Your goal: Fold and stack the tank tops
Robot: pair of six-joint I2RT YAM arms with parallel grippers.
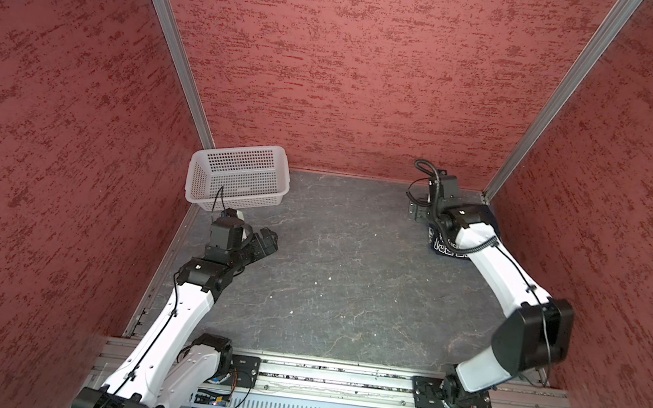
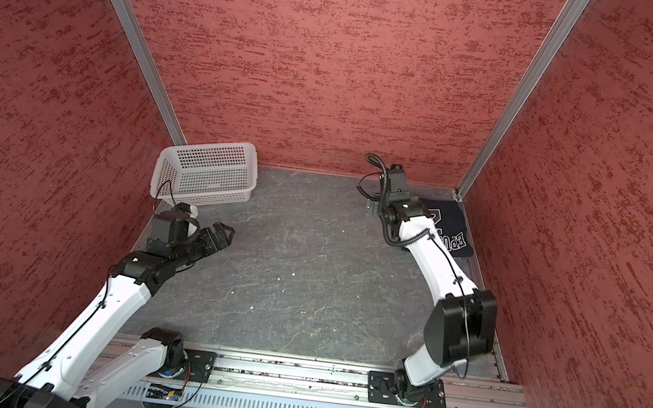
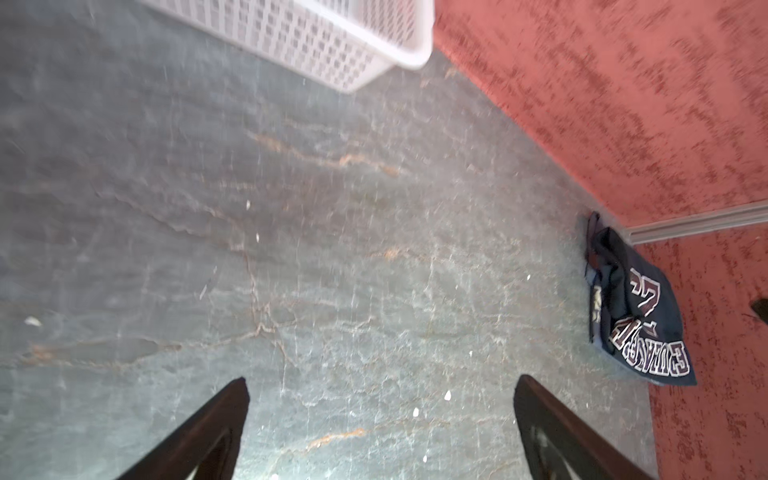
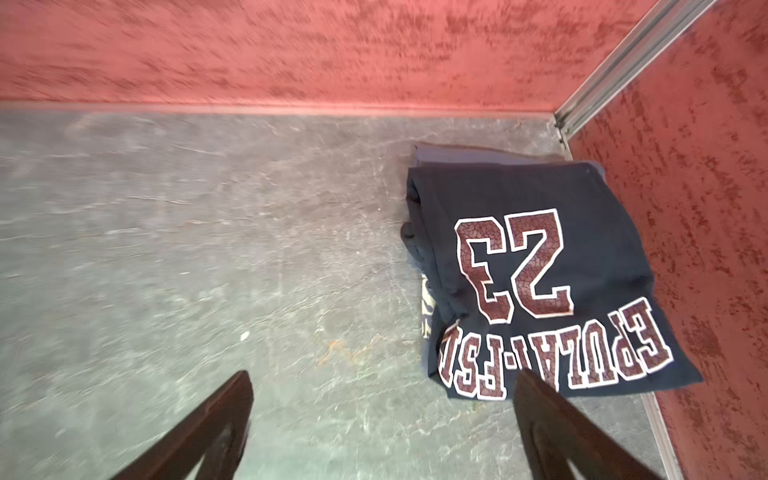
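Folded navy tank top (image 4: 540, 270) lying on the grey-blue tank top (image 4: 457, 153) in the far right corner of the table (image 1: 349, 279). The stack's long axis runs far to near along the right edge, with the lettered end nearest. Right gripper (image 4: 382, 374), jaws apart and empty, hangs just beside the stack. Left gripper (image 3: 380, 378), likewise spread, is near the white basket (image 1: 197, 182) at the far left corner.

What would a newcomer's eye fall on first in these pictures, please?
The folded navy tank top, its maroon "23" outlined in white, lies on a grey-blue tank top in the far right corner of the table. A white perforated basket sits in the far left corner. The left gripper and right gripper both hang open, holding nothing.
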